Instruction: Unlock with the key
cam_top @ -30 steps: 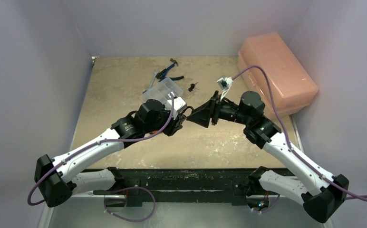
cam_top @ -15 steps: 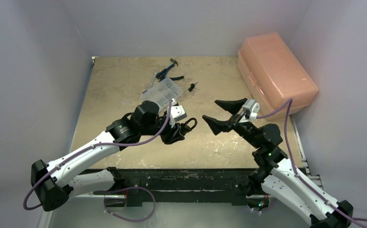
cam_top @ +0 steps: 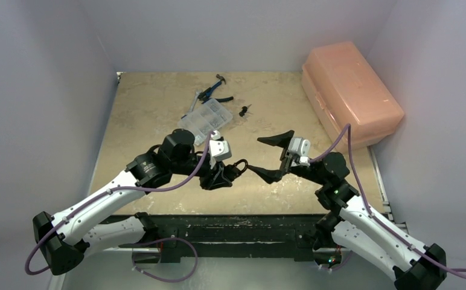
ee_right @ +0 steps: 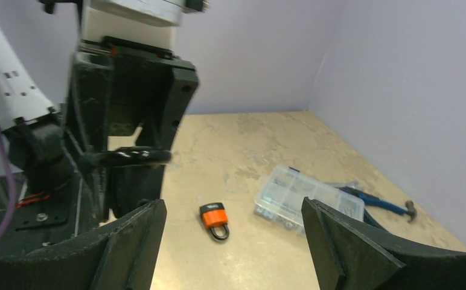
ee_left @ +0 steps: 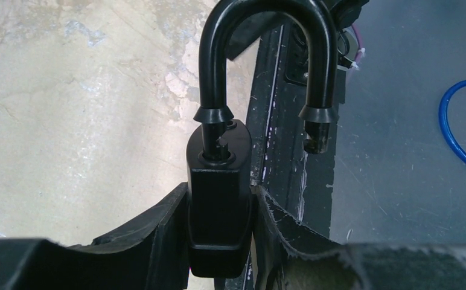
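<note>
My left gripper (cam_top: pixel 223 173) is shut on the body of a black padlock (ee_left: pixel 218 208) and holds it above the table's near edge. Its shackle (ee_left: pixel 261 36) stands raised, with one leg free of the body (ee_left: pixel 316 124). In the top view the shackle (cam_top: pixel 239 164) points toward my right gripper (cam_top: pixel 271 157), which is wide open and empty just to its right. In the right wrist view the gripper (ee_right: pixel 232 205) faces the left gripper and the shackle (ee_right: pixel 128 157). A small dark object (cam_top: pixel 244 109), possibly the key, lies far back on the table.
A small orange padlock (ee_right: pixel 215 219) lies on the table. A clear compartment box (cam_top: pixel 205 116) sits behind the left arm, with blue-handled pliers and a small hammer (cam_top: pixel 215 90) beyond it. A large pink lidded box (cam_top: pixel 351 90) fills the back right.
My right gripper has opened wider and turned. My left gripper has carried the padlock toward the near edge.
</note>
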`<move>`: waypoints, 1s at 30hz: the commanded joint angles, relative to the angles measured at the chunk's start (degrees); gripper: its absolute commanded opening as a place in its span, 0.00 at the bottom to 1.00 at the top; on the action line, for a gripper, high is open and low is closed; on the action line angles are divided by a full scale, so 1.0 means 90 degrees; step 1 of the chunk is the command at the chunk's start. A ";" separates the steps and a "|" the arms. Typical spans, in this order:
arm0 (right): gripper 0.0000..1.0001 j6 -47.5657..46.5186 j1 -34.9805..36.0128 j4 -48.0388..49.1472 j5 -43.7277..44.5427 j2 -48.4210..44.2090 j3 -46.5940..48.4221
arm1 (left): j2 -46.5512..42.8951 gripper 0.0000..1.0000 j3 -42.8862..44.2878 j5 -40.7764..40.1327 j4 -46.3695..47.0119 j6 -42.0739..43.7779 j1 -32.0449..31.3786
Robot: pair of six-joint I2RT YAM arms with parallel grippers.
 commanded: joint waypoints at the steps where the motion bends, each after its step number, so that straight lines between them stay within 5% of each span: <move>1: 0.91 -0.0258 0.0268 0.0170 -0.0530 -0.0156 0.0200 | -0.0009 0.00 0.0355 0.0563 0.0440 0.0120 0.0050; 9: 0.86 -0.0879 0.1237 -0.0384 -0.0259 0.0262 0.0676 | 0.0201 0.00 0.0341 0.0753 0.0467 0.0066 0.0046; 14: 0.73 -0.0955 0.1302 -0.0432 -0.0214 0.0445 0.0783 | 0.0222 0.00 0.0316 0.0740 0.0493 0.0041 0.0045; 30: 0.67 -0.1490 0.1336 -0.0221 0.0351 0.0642 0.0798 | 0.0286 0.00 0.0236 0.0981 0.0557 0.0027 0.0051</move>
